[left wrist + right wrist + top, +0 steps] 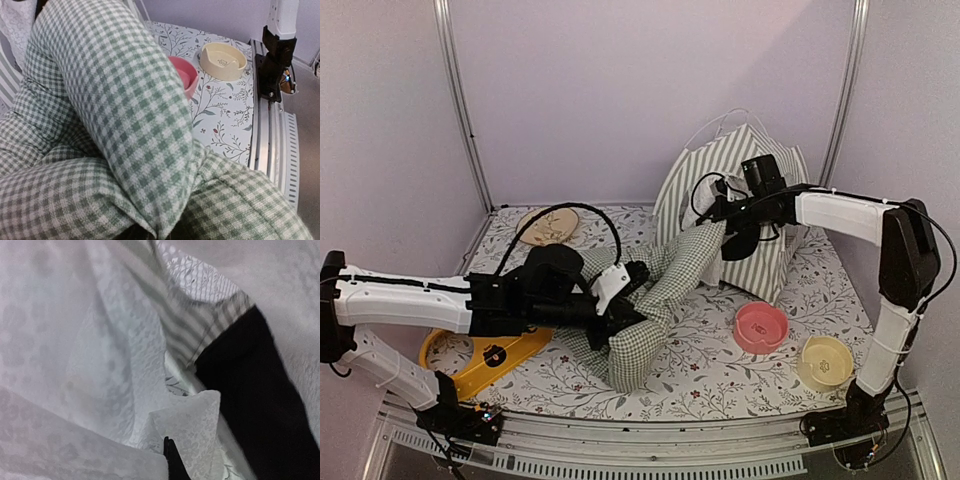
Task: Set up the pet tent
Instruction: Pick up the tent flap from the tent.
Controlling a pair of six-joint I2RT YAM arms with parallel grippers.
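Striped pet tent (pixel 685 185) stands far right, its mesh (pixel 125 365) pinched in the right gripper (pixel 708 212); the left gripper (pixel 638 285) clamps the cushion (pixel 660 305), angled toward it.

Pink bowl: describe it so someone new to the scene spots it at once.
On the floral table cover, look at the near right, in front of the striped pet tent. Two small round bowls sit there; the pink bowl is the one nearer the checked cushion. Its neighbour, the cream bowl, differs in colour.
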